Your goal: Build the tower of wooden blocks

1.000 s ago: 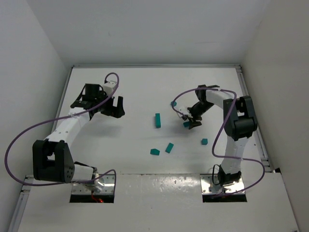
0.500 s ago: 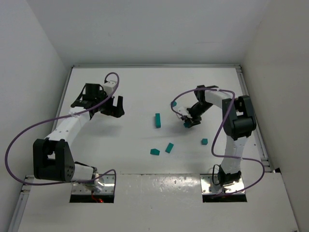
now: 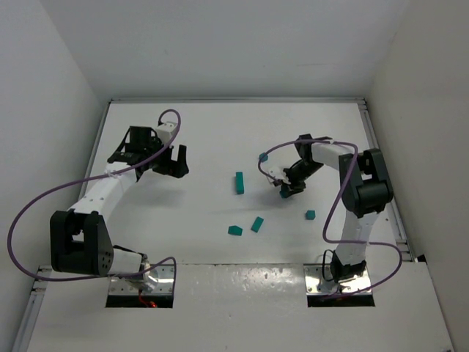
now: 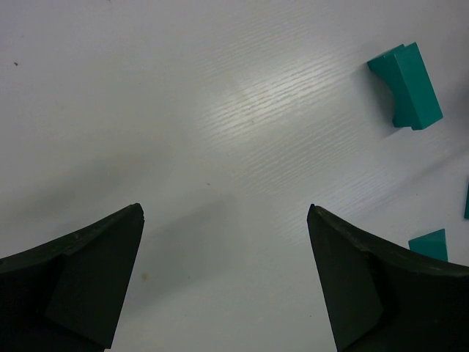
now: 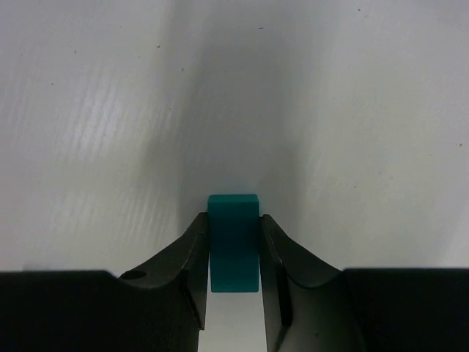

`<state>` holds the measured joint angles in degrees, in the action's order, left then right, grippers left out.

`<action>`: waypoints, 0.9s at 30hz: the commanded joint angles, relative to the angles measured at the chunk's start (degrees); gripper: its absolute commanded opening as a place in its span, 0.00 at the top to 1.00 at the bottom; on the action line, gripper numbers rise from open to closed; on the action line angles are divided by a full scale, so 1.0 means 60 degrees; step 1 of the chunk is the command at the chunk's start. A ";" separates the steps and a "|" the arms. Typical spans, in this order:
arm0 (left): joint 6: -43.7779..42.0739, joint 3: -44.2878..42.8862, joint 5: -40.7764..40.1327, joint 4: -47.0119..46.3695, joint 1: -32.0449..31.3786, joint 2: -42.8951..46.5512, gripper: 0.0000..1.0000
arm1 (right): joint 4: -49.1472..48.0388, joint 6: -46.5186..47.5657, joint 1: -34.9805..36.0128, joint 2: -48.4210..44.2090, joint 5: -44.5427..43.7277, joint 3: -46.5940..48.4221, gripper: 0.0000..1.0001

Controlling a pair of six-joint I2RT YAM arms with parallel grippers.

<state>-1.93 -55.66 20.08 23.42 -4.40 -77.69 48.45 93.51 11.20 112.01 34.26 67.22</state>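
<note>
Table point(image 3: 220, 139) strewn with blocks point(image 3: 257, 224): right end effector point(image 5: 234, 220) clamps block point(image 5: 234, 253), left end effector point(image 4: 225, 213) wide.

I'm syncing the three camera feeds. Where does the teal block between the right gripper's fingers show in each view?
Top external: the teal block is right of centre, at the tip of the right gripper.
Left wrist: not in it.
Right wrist: the block is at lower centre, pinched between both fingers.
Shared landmark: the white table, seen in all three views.
</note>
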 commanded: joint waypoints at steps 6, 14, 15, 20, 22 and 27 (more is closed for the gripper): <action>0.0541 -0.0113 -0.0473 -0.0285 0.0075 0.0511 0.00 | -0.1376 -0.5596 0.0870 -0.1409 -0.0188 0.0249 1.00; 0.3000 0.0208 -0.3182 -0.0666 0.0280 0.0732 0.00 | -0.3066 -1.5418 0.1560 -0.2744 -0.3928 0.0426 1.00; 0.3192 0.0209 -0.3330 -0.0666 0.0396 0.0732 0.00 | -0.2615 -1.7281 0.1720 -0.2687 -0.4242 0.0746 1.00; 0.3589 0.0312 -0.3466 -0.0331 0.0776 0.0732 0.00 | -0.1146 -2.0240 0.2262 -0.2335 -0.5681 0.2009 1.00; 0.3589 0.0122 -0.2910 -0.0125 0.0908 0.0614 0.00 | -0.1495 -2.0986 0.2439 -0.2510 -0.6382 0.1806 1.00; 0.2831 0.0209 -0.1299 -0.0036 0.1261 0.0614 0.00 | -0.2038 -2.1694 0.3142 -0.2278 -0.6706 0.2243 1.00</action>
<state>16.93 -54.02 5.56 22.63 2.22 -74.78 37.82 -27.57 28.03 97.71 -1.85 77.12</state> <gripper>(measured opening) 0.997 0.285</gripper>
